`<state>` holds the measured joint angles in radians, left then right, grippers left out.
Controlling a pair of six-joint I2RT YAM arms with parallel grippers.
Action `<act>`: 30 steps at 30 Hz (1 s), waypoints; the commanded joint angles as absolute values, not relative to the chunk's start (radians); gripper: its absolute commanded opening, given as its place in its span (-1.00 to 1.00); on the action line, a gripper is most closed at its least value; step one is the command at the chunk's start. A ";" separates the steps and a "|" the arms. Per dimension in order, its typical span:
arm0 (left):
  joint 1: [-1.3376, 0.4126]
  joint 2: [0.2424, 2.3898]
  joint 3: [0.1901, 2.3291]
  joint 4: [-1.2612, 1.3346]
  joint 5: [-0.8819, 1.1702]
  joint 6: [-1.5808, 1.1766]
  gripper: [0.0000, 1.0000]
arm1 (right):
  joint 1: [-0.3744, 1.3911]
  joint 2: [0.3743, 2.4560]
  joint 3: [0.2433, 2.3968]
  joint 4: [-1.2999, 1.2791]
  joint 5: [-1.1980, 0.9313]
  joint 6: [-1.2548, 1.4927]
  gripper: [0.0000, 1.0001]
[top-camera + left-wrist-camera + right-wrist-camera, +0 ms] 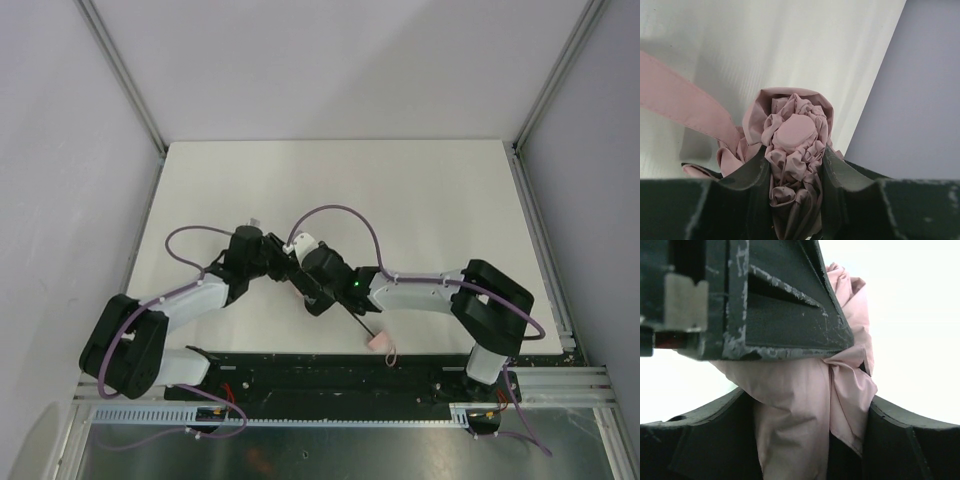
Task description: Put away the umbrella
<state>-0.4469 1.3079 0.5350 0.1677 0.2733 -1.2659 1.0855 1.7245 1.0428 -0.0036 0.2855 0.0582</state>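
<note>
The umbrella is held by my left gripper at the table's middle front. In the top view only its thin black shaft (352, 319), small pink handle (377, 341) and strap loop (390, 353) show, pointing toward the near edge. My left gripper (796, 172) is shut on the bunched pale pink fabric (795, 132) at the umbrella's top end; a pink band (680, 107) trails off to the left. My right gripper (810, 440) is opening around the folded fabric (795, 405) just beside it, with the left gripper's black finger (780, 305) right above. In the top view the fabric is hidden by both grippers (285, 262).
The white table (400, 190) runs back to grey walls, with metal frame rails (540, 230) along its sides. The black base plate (330, 375) and cable tray lie along the near edge. Purple cables (340, 212) loop above the wrists.
</note>
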 commanded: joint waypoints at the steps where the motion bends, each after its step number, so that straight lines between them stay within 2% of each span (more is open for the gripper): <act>1: -0.414 1.245 0.541 0.228 0.318 -1.372 -1.00 | 1.115 1.752 1.036 0.088 0.457 -0.037 0.44; 11: -0.383 1.181 0.526 0.201 0.361 -1.402 -1.00 | 1.105 1.737 0.943 0.190 0.343 -0.124 0.61; 22: -0.381 1.149 0.522 0.191 0.386 -1.403 -1.00 | 1.025 1.713 0.913 0.238 0.244 -0.124 0.68; 24: -0.393 1.155 0.517 0.191 0.374 -1.400 -1.00 | 1.023 1.725 0.931 0.248 0.213 -0.124 0.52; 27: -0.414 1.175 0.516 0.191 0.354 -1.391 -1.00 | 1.019 1.748 0.938 0.291 0.154 -0.113 -0.10; 30: -0.434 1.192 0.516 0.192 0.339 -1.386 -1.00 | 1.008 1.769 0.947 0.319 0.113 -0.100 -0.57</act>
<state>-0.3931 1.2083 0.5030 0.1051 0.2691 -1.3361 1.0332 1.7195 0.9268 0.2653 0.1631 -0.1146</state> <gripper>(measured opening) 0.346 0.395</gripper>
